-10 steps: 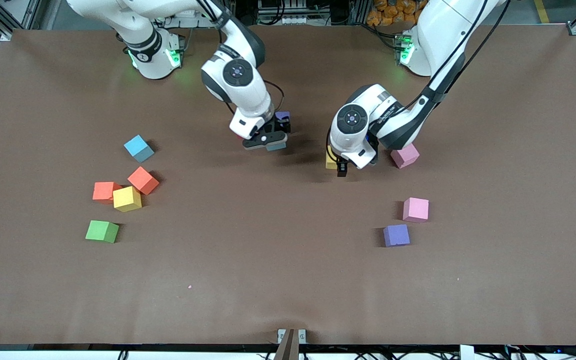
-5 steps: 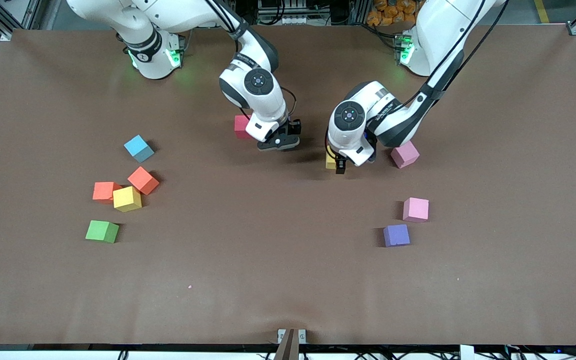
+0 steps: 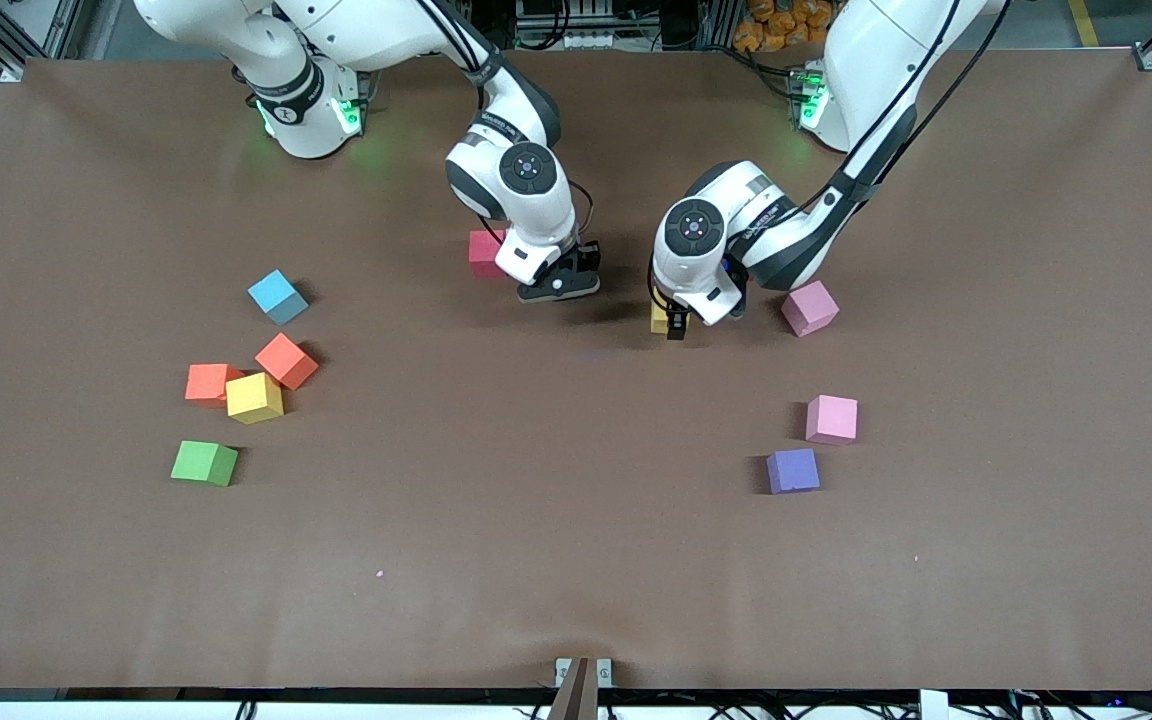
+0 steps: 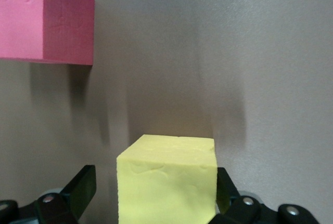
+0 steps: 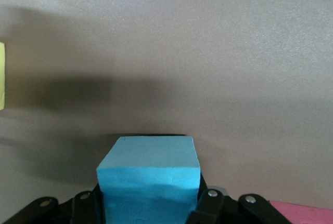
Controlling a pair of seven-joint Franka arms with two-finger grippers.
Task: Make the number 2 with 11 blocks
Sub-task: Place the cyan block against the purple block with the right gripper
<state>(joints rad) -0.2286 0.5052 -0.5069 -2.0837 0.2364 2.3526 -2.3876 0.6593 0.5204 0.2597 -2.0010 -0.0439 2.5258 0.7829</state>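
Right hand point(image 3: 558, 285), shut on blue cube point(image 5: 149, 174): lower straight, set it touching red cube point(image 3: 485, 252). Left hand point(image 3: 671, 322), wide around yellow cube point(image 4: 167, 177): centre first, then close.

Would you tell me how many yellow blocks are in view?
2: one yellow block against the orange blocks, the other between the left gripper's open jaws; arms may hide more.

My front camera looks down from high across the brown matte tabletop point(image 3: 576, 560) toward both bases. Each wrist camera sits close above it; both share the small yellow foam cube point(image 4: 166, 180).
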